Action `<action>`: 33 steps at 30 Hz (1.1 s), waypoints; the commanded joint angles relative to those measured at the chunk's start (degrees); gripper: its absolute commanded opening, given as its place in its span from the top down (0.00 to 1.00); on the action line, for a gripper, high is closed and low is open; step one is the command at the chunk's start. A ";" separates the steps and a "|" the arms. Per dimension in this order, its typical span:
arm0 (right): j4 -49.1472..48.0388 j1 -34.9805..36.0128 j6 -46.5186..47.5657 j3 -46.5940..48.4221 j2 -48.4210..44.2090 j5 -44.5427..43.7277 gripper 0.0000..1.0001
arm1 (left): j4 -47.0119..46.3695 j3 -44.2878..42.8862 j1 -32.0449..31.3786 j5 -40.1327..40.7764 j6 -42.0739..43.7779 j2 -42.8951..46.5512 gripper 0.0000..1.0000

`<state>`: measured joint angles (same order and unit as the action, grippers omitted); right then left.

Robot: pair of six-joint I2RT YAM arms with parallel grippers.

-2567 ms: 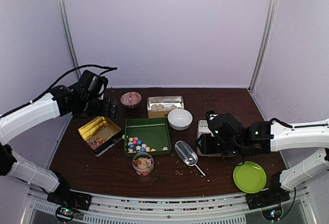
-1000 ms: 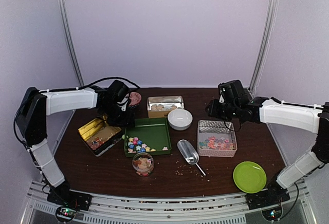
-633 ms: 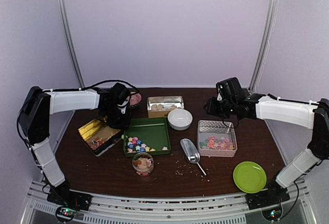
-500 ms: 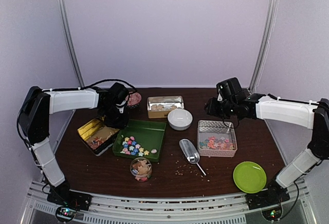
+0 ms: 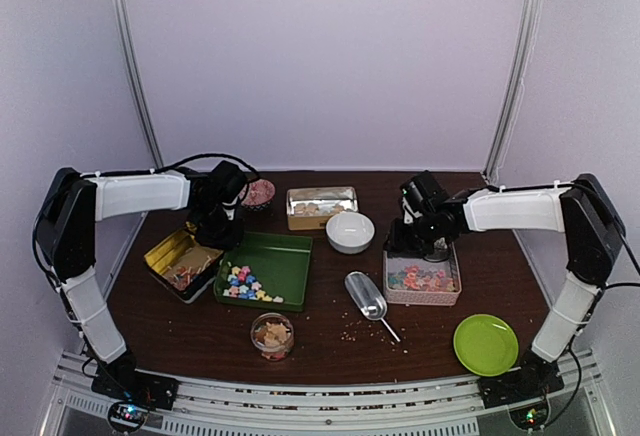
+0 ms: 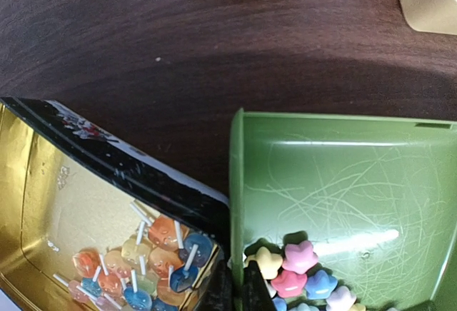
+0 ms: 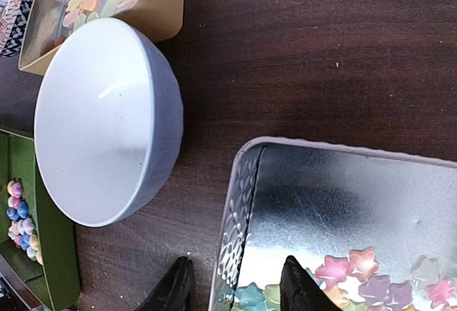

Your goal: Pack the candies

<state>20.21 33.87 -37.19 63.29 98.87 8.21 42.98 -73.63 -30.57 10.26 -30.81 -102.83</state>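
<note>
Top external view showed pastel star-shaped candies (image 5: 248,284) heaped in a green rectangular tray (image 5: 285,256) that sat just left of a round white bowl (image 5: 350,231) on the dark wooden desk (image 5: 330,361). The candies lay at the tray's end farthest from the bowl. The left gripper (image 5: 222,236) was clamped on that tray's wall, its fingers pinched together over the rim in the left wrist view (image 6: 235,293), beside a gold tin of stick sweets (image 6: 107,240). More star candies filled a silver embossed tin (image 5: 422,274) just right of the bowl. There the right gripper (image 7: 234,286) stood spread, one finger on either side of the tin's wall nearest the bowl and neither pressing it. Pale beige chunks lay in a gold-sided box (image 5: 321,206) just behind the bowl. A small glass jar (image 5: 272,334) of sweets stood in front of the bowl, to its left.
</note>
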 commanded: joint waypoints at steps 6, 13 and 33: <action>4.39 0.33 2.81 4.22 4.19 -2.37 0.62 | 2.91 -0.20 1.87 3.73 -0.27 2.05 1.00; 5.68 -0.21 2.54 4.28 4.92 -6.83 0.75 | 2.30 0.62 2.00 3.14 0.20 2.80 1.00; 9.73 -9.75 3.17 4.69 -0.87 -11.89 0.98 | -3.15 -2.91 0.87 -3.74 1.19 0.85 1.00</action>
<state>28.69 24.71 -34.65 66.74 100.55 -1.15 42.37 -72.97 -29.04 7.86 -30.06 -101.62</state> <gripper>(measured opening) 0.027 0.046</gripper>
